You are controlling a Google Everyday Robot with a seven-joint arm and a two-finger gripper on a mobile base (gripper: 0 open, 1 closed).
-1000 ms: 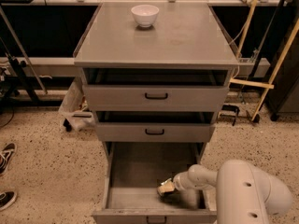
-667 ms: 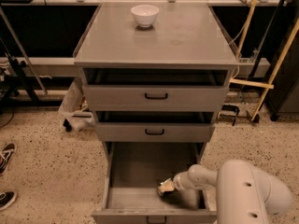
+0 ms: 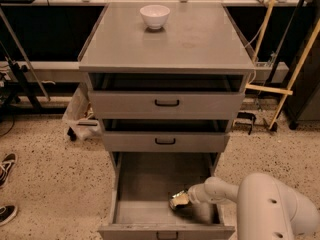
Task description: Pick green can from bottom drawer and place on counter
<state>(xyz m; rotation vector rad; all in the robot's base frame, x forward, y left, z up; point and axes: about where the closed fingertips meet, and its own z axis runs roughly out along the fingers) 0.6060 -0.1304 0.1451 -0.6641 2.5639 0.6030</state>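
The bottom drawer is pulled wide open and shows its plain grey floor. My white arm comes in from the lower right and reaches down into the drawer. My gripper is at the drawer's front right, right at a small shiny object that looks like the green can, lying low on the floor. Most of the can is hidden by my wrist. The grey counter tops the cabinet.
A white bowl stands at the back of the counter. The two upper drawers are slightly open, overhanging the bottom drawer's back. Shoes lie on the floor at left. Wooden poles lean at right.
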